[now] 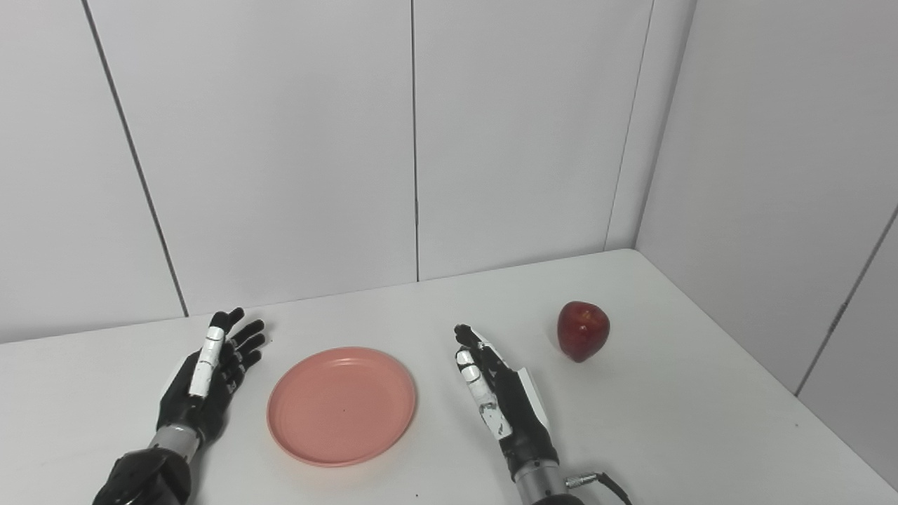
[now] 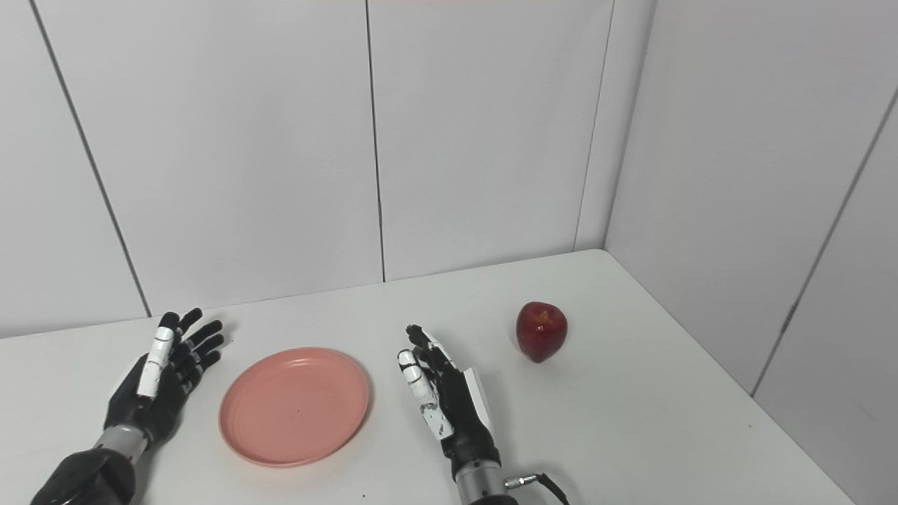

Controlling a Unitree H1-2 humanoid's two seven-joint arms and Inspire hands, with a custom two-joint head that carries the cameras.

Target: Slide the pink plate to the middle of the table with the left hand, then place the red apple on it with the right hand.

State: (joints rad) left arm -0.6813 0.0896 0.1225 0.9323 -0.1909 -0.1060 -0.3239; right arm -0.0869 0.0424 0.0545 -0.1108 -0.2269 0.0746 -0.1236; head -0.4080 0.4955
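From where I sit, neither step looks finished: the pink plate lies empty on the white tabletop between my two hands, a little left of the middle, and the red apple stands by itself farther right, well apart from the plate. My left hand rests just beside the plate's left rim, fingers spread, holding nothing and not touching it. My right hand lies between plate and apple, fingers extended and empty too.
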